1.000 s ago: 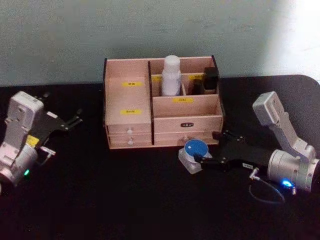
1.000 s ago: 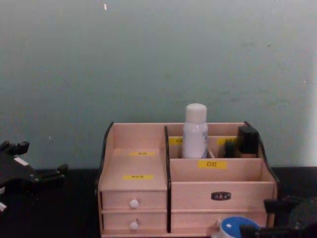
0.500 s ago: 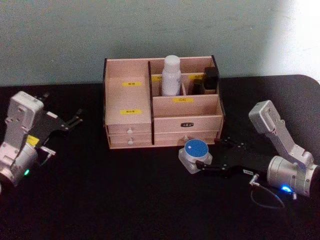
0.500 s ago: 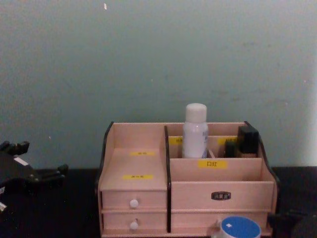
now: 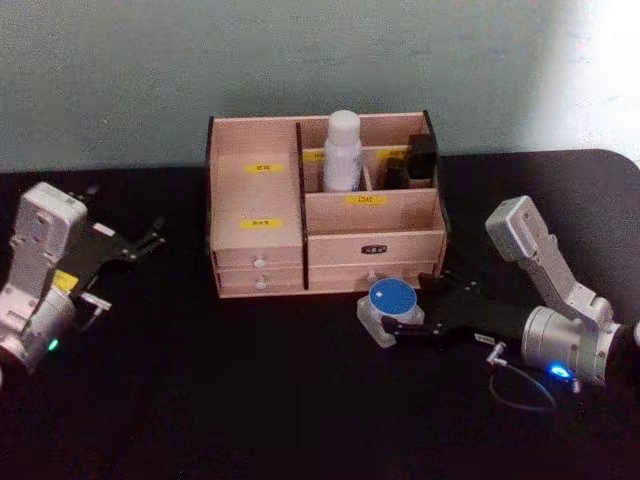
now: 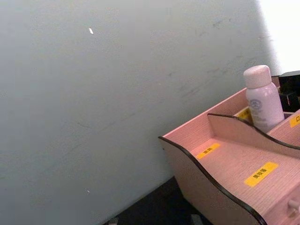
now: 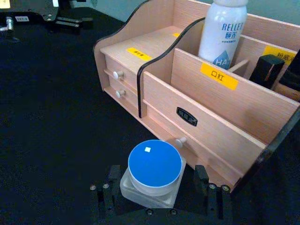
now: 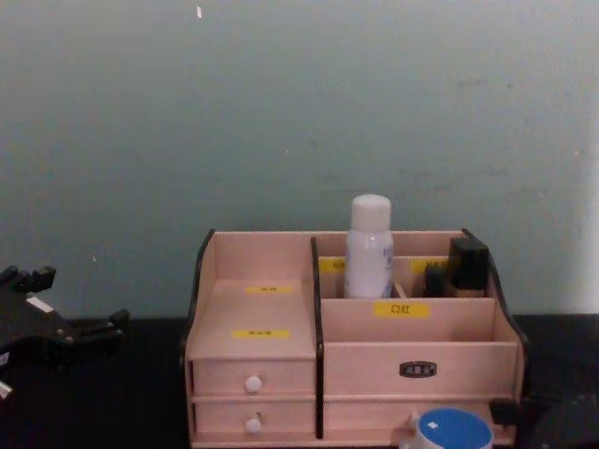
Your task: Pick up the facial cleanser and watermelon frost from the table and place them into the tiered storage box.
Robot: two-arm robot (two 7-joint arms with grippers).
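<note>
The facial cleanser (image 5: 341, 150), a tall white bottle, stands upright in a back compartment of the tiered storage box (image 5: 262, 200); it is also seen in the right wrist view (image 7: 221, 33) and the chest view (image 8: 369, 248). On the black table just in front of the box's right drawers sits the watermelon frost (image 5: 390, 306), a squat blue-lidded jar (image 7: 154, 172). My right gripper (image 5: 410, 307) is open, and its fingers (image 7: 112, 177) straddle the jar with small gaps on both sides. Far to the left, my left gripper (image 5: 148, 238) is parked open over the table.
Dark cosmetic items (image 5: 420, 160) fill the box's back right compartment beside the bottle. The box (image 8: 253, 327) has small drawers with white knobs (image 8: 253, 383) facing me. A pale wall rises right behind it. Bare black table (image 5: 250, 390) spreads in front and to both sides.
My right gripper dropped back from the jar half a second ago and has now slid forward again, fingers on either side of it. The jar, the bottle and the left arm stayed put.
</note>
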